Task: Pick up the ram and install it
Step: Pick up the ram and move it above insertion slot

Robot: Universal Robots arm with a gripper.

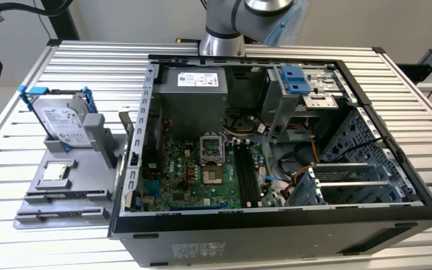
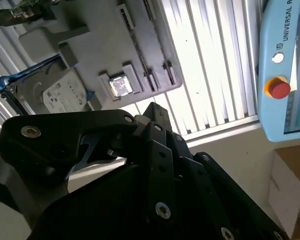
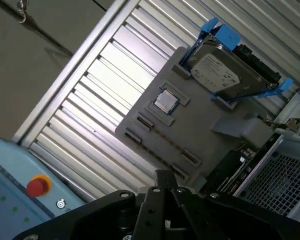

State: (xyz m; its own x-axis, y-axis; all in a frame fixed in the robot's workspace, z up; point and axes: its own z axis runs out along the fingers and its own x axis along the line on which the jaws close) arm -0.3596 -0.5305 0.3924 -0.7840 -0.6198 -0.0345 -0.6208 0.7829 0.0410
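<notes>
Beside the open computer case [image 1: 276, 236], on its side toward the exterior view's left, a grey holder [image 1: 66, 194] lies on the slatted table [image 1: 96, 62]. It carries a hard drive [image 1: 64, 126] in a blue frame and a small silver processor chip [image 1: 57, 171]. As far as I can make out, the ram [image 2: 22, 10] is the pair of thin sticks set in the holder's two long, narrow slots. In the exterior view the ram [image 1: 124, 122] is just two thin dark strips at the holder's front. That view looks down into the case, onto the green motherboard with its long black memory slots [image 1: 246, 169], and catches the arm [image 1: 227, 22] rising behind the case. Both wrist views look past the black end effector [image 3: 165, 176] toward the holder, and take in a pale blue teach pendant [image 2: 282, 65] with a red button [image 2: 278, 88], off the table and away from the case. The end effector hangs well apart from the ram and the case. It is clenched and empty.
</notes>
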